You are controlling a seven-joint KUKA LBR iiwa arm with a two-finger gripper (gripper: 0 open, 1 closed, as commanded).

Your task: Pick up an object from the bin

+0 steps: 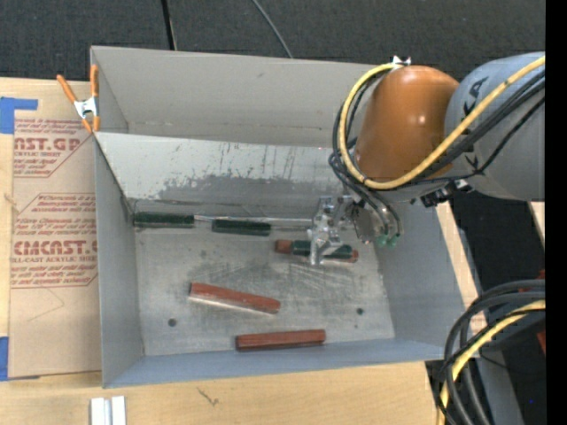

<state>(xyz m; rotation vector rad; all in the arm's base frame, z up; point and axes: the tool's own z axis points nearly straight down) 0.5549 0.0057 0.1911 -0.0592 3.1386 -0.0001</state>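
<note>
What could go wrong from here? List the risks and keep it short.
1. The gripper is low over a short red-and-green stick lying flat on the bin floor; a thing this flat may slip away, or the gripper may scrape the metal.
2. A dark green bar lies just left of that stick and could get knocked.
3. The gripper covers the stick's middle, so its placement cannot be checked.

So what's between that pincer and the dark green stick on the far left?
A second dark green stick lies there, as the camera view shows.
</note>
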